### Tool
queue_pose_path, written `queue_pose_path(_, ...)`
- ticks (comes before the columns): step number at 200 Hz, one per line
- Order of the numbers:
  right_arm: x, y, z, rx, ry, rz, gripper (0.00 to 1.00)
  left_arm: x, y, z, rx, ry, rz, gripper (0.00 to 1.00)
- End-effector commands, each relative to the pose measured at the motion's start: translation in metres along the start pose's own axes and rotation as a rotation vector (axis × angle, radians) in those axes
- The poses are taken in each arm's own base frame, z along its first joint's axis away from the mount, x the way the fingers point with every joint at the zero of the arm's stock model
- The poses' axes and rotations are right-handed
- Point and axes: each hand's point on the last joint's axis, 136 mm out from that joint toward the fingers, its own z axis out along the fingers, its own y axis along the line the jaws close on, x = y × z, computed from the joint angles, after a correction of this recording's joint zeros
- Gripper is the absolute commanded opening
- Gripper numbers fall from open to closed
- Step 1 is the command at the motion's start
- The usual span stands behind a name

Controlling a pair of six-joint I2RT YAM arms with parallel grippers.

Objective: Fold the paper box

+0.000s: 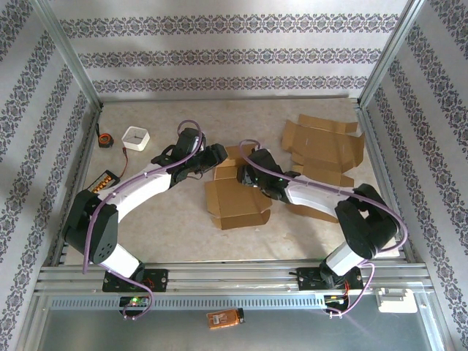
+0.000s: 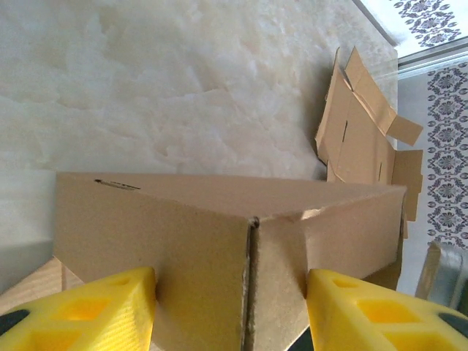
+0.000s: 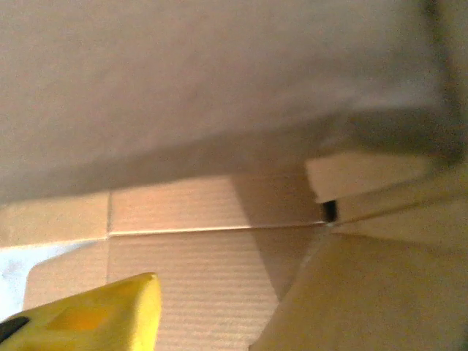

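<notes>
Where the two arms meet, near the middle of the table (image 1: 168,219), lies the paper box (image 1: 235,199), brown and half folded. Its flat bottom rests on the table top, and small flaps stick out along its near edge.

The left gripper (image 1: 215,156) is at the box's far left corner. In the left wrist view its two yellow fingers (image 2: 110,307) stand apart, about half wide. A raised wall of the box, with a bent corner seam, fills the gap between them. I cannot tell if the fingers press on that wall.

The right gripper (image 1: 247,174) is at the far right side of the box, over the cardboard. In the right wrist view one yellow finger (image 3: 99,314) hangs low over a flat panel with a crease, and a raised flap edge is close by. These jaws are about half open.

A pile of flat cardboard (image 1: 322,150) lies at the back right, close to the right rail. The right arm crosses over its near edge.

Bare table runs from the box's near edge down to the arm bases, and along the back wall too. By the left rail sit a tape measure (image 1: 106,139), a white block (image 1: 136,137) and a black and orange gadget (image 1: 106,179), all well apart from the box.
</notes>
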Motion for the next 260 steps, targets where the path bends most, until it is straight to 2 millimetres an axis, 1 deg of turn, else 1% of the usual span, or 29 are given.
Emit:
queue_pose_path(1, 0.008, 0.019, -0.028, -0.104, 0.0, -0.12, 0.69, 0.008, 0.003, 0.0, -0.006, 0.025, 0.021, 0.55)
queue_pose_path(24, 0.009, 0.013, -0.058, -0.114, -0.015, -0.207, 0.86, 0.008, 0.004, 0.001, -0.008, 0.027, 0.016, 0.55)
queue_pose_path(31, 0.006, 0.011, -0.068, -0.113, -0.03, -0.229, 0.93, 0.008, 0.004, 0.001, -0.007, 0.025, 0.017, 0.55)
queue_pose_path(40, 0.003, 0.011, -0.082, -0.127, -0.055, -0.266, 0.98, 0.008, 0.003, 0.001, -0.006, 0.024, 0.018, 0.55)
queue_pose_path(65, -0.014, 0.006, -0.116, -0.161, -0.158, -0.413, 0.98, 0.008, 0.003, 0.002, -0.009, 0.03, 0.023, 0.56)
queue_pose_path(76, -0.026, -0.004, -0.126, -0.136, -0.225, -0.485, 0.98, 0.008, 0.003, 0.003, -0.009, 0.032, 0.023, 0.56)
queue_pose_path(84, -0.035, -0.013, -0.131, -0.111, -0.267, -0.531, 0.93, 0.008, 0.003, 0.003, -0.007, 0.032, 0.023, 0.56)
queue_pose_path(94, -0.044, -0.023, -0.135, -0.113, -0.31, -0.584, 0.9, 0.008, 0.002, 0.003, -0.004, 0.032, 0.024, 0.56)
queue_pose_path(102, -0.049, -0.031, -0.135, -0.13, -0.335, -0.593, 0.88, 0.008, 0.002, 0.003, -0.004, 0.032, 0.024, 0.56)
queue_pose_path(106, -0.054, -0.038, -0.134, -0.126, -0.349, -0.585, 0.87, 0.008, 0.002, 0.003, -0.004, 0.033, 0.025, 0.56)
queue_pose_path(118, -0.064, -0.053, -0.13, -0.103, -0.373, -0.581, 0.85, 0.009, 0.002, 0.004, -0.003, 0.035, 0.026, 0.56)
queue_pose_path(127, -0.067, -0.06, -0.124, -0.088, -0.361, -0.621, 0.85, 0.009, 0.002, 0.004, -0.003, 0.037, 0.029, 0.56)
queue_pose_path(140, -0.063, -0.067, -0.109, -0.084, -0.286, -0.696, 0.83, 0.01, 0.003, 0.005, -0.005, 0.045, 0.031, 0.56)
queue_pose_path(157, -0.054, -0.072, -0.09, -0.102, -0.18, -0.773, 0.82, 0.012, 0.001, 0.006, 0.004, 0.059, 0.038, 0.56)
queue_pose_path(176, -0.045, -0.075, -0.069, -0.122, -0.115, -0.822, 0.77, 0.012, -0.002, 0.007, 0.011, 0.07, 0.052, 0.56)
queue_pose_path(190, -0.043, -0.072, -0.057, -0.141, -0.102, -0.859, 0.72, 0.013, -0.003, 0.008, 0.013, 0.075, 0.057, 0.56)
queue_pose_path(225, -0.04, -0.043, -0.031, -0.234, -0.068, -0.874, 0.66, 0.014, -0.006, 0.01, 0.028, 0.084, 0.061, 0.56)
queue_pose_path(247, -0.044, -0.038, -0.012, -0.194, -0.034, -0.814, 0.6, 0.014, -0.007, 0.009, 0.036, 0.086, 0.058, 0.56)
queue_pose_path(260, -0.044, -0.034, -0.004, -0.143, -0.006, -0.831, 0.58, 0.013, -0.007, 0.007, 0.036, 0.08, 0.057, 0.56)
